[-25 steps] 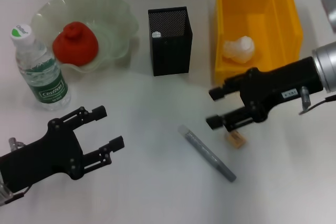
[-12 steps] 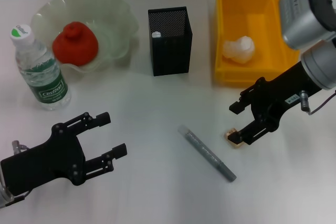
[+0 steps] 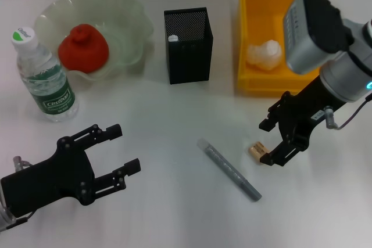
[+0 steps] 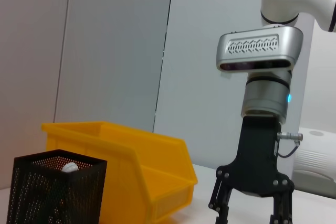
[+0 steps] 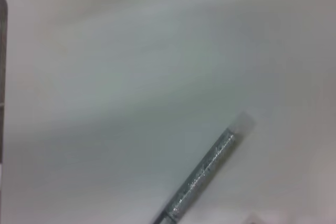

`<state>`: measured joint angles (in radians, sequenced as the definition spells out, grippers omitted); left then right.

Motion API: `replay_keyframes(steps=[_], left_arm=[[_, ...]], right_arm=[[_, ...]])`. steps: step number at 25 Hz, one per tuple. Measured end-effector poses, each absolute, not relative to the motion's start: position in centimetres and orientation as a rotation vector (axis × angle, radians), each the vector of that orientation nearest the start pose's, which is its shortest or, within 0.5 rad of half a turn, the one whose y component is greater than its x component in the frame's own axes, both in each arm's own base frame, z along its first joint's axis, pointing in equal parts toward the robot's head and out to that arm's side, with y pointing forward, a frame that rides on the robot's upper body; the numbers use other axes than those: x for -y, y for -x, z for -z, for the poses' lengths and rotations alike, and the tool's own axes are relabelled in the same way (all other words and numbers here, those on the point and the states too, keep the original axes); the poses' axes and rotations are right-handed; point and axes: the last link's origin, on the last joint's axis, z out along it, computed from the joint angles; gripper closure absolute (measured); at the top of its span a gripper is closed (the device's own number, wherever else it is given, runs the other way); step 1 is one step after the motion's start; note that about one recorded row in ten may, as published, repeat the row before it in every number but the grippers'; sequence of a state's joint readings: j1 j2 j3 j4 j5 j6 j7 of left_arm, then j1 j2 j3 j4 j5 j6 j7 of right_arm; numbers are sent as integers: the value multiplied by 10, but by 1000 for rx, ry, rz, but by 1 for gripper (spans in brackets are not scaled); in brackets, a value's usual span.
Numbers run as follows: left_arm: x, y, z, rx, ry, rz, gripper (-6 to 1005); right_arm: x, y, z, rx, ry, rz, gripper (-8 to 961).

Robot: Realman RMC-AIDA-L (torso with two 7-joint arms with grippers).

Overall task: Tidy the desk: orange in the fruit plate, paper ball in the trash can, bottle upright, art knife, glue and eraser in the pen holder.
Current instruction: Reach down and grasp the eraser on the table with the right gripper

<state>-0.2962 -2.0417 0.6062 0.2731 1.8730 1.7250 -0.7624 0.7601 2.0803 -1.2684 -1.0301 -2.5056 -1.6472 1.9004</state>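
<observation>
**A:** Quick rundown — where's your right gripper [image 3: 268, 142]?

**B:** Over the desk [image 3: 168, 132], right of centre, just in front of the trash can [image 3: 279, 30]. Fingers spread apart, pointing down, nothing between them. The eraser [image 3: 256, 150] lies flat on the desk right beside the nearer fingertip; you can't tell if it touches.

**A:** And your left gripper [image 3: 119, 149]?

**B:** Low at the near left, fingers apart, holding nothing, well apart from every item.

**A:** Rest of the task stuff?

**B:** Orange [image 3: 83, 47] sits in the fruit plate [image 3: 131, 24] at the far left. Bottle [image 3: 43, 76] stands upright just in front of the plate's left side, cap up. Paper ball [image 3: 264, 53] is inside the trash can, near its front wall. Pen holder [image 3: 188, 45] stands between plate and bin — a small white item shows inside at its left wall, you can't tell what it is.

**A:** Anything loose?

**B:** A grey pen-shaped stick [image 3: 228, 169] lies diagonally on the desk, left of the eraser, near but apart. Your right wrist view shows it too [image 5: 202, 174], clear cap end up.
</observation>
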Motion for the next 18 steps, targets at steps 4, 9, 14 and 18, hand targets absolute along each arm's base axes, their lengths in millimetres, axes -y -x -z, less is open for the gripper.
replay_keyframes(steps=[4,9,14,18], left_arm=[[-219,318,24,442,2550,994,241],[-218,319,24,447,2548,995,241],[-218,319,24,467,2551,999,241],[-218,317,25,471,2558,1007,241]], right_arm=[[-355,-183,34,-157,3081,642,195],[-356,-181,37,-55,3088,651,195],[-357,-173,42,98,3098,695,196],[-357,-167,48,203,3104,746,196]])
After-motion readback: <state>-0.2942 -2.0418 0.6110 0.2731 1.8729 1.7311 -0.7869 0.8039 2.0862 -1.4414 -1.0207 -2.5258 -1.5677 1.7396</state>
